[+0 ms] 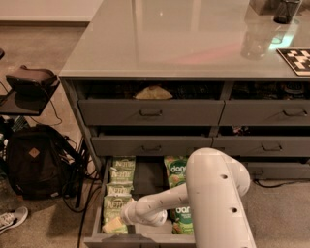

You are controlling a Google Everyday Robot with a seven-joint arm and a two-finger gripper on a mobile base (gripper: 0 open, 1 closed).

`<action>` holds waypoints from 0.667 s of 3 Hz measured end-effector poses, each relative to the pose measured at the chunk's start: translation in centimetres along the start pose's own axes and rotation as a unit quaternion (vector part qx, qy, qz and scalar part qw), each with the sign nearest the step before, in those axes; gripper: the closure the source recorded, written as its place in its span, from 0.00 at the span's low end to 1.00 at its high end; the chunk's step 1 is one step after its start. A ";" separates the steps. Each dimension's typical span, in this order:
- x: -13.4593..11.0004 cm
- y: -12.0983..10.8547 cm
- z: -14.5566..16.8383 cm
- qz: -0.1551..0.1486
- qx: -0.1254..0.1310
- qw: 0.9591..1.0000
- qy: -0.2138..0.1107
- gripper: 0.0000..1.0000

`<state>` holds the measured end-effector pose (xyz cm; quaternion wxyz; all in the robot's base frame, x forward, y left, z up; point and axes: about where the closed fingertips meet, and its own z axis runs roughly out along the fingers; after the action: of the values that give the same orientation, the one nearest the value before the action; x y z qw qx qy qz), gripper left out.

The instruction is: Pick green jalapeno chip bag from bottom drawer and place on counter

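Note:
The bottom drawer (pixel 127 239) is pulled open. Its left column holds several pale olive-green Kettle jalapeno chip bags (pixel 121 170), lying flat one behind another. Darker green dang bags (pixel 177 169) lie in its right column. My white arm reaches down from the right into the drawer. My gripper (pixel 117 220) is at the front left of the drawer, low over the nearest Kettle bag (pixel 115 207), and the wrist hides most of it. The glossy grey-beige counter (pixel 179 43) tops the cabinet above.
A clear bottle (pixel 255 39), a dark cup (pixel 286 10) and a checkered tag (pixel 296 60) stand on the counter's right side. A black backpack (pixel 33 162), cables and a shoe (pixel 11 218) lie on the floor at left, below a small side table (pixel 28 88).

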<state>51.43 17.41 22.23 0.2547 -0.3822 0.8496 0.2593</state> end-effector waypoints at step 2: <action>-1.3 1.3 2.1 -0.014 0.024 1.000 -0.012 0.00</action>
<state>51.69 20.15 21.82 0.2770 -0.3848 0.8471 0.2401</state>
